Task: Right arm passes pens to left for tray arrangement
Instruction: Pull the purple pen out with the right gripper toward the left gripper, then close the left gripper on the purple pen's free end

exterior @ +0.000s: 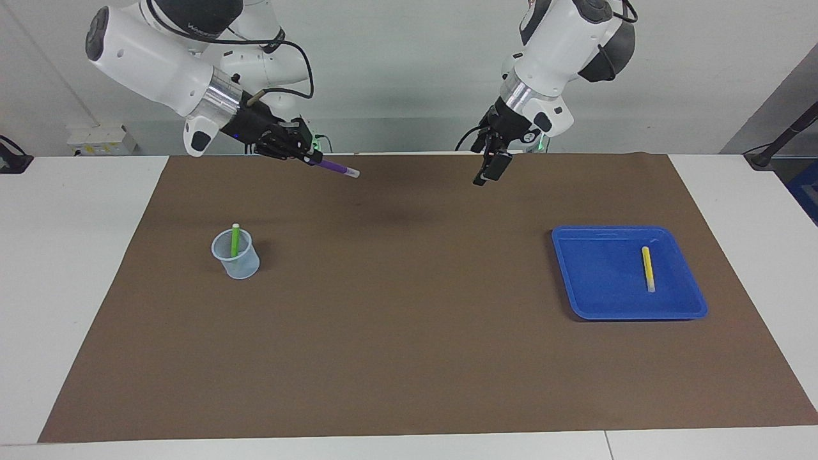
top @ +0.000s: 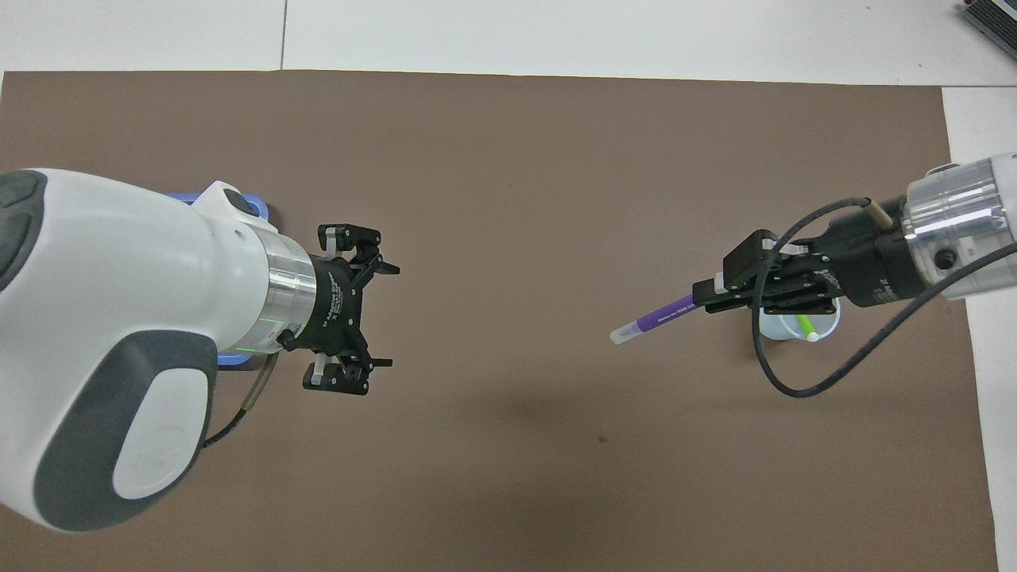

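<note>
Purple pen [exterior: 335,167] juts from the clamped right gripper [exterior: 311,156] above the brown mat [exterior: 409,358]. Left gripper [exterior: 492,171] hangs spread and empty. Green pen [exterior: 234,239] stands in a clear cup [exterior: 236,255]; yellow pen [exterior: 648,268] lies in the blue tray [exterior: 594,281].

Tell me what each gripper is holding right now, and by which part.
The right gripper is shut on the purple pen at one end, with the pale-capped end sticking out free. The left gripper is open and holds nothing.

Three pens [exterior: 332,167] – one tray [exterior: 594,281], one cup [exterior: 238,257], two arms [exterior: 160,64].
</note>
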`<state>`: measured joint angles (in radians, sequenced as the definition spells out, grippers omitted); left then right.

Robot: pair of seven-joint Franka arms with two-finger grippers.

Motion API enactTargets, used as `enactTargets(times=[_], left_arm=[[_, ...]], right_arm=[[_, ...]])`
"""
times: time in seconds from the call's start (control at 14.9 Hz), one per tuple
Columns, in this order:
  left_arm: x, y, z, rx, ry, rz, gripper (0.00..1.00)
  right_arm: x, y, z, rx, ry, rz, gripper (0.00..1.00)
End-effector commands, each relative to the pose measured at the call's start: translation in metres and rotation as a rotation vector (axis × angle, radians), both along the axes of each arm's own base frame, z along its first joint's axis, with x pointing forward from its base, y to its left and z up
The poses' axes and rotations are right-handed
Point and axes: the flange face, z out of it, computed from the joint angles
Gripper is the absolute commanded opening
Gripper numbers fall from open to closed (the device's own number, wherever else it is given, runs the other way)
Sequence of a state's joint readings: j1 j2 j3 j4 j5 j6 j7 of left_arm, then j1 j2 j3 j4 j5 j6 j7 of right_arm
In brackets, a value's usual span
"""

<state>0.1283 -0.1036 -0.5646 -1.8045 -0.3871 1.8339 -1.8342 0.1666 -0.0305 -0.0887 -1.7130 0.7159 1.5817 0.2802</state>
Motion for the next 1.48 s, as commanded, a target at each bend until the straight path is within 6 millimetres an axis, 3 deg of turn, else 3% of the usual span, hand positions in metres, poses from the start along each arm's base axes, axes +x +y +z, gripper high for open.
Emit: enactTargets(times=[0.0, 0.2, 0.47, 0.67, 0.94, 1.28, 1.35, 1.41], left_arm=[[-0.010, -0.003, 0.002, -0.030, 0.033, 0.133, 1.00], [-0.013, -0.014, 0.006, -0.070, 0.087, 0.287, 1.00], [-0.028, -0.052, 0.024, -0.100, 0.175, 0.523, 1.00], [-0.055, -0.096, 0.036, -0.142, 0.145, 0.491, 1.00], [-0.056, -0.118, 0.040, -0.229, 0.016, 0.513, 1.00], [-0.055, -0.121, 0.037, -0.213, -0.041, 0.437, 1.00], [-0.054, -0.119, 0.034, -0.199, -0.042, 0.412, 0.93], [-0.052, -0.117, 0.030, -0.184, -0.033, 0.396, 0.92]], right_arm=[[-0.007, 0.024, 0.003, 0.058, 0.040, -0.063, 0.00], [-0.013, 0.047, 0.003, 0.117, 0.077, -0.136, 0.00], [-0.014, 0.067, 0.005, 0.151, 0.122, -0.208, 0.00], [-0.019, 0.082, 0.006, 0.149, 0.126, -0.200, 0.00], [-0.021, 0.091, 0.007, 0.153, 0.124, -0.206, 0.00], [-0.021, 0.093, 0.008, 0.157, 0.123, -0.203, 0.00], [-0.021, 0.093, 0.008, 0.158, 0.123, -0.203, 0.00], [-0.021, 0.094, 0.009, 0.166, 0.126, -0.204, 0.00]])
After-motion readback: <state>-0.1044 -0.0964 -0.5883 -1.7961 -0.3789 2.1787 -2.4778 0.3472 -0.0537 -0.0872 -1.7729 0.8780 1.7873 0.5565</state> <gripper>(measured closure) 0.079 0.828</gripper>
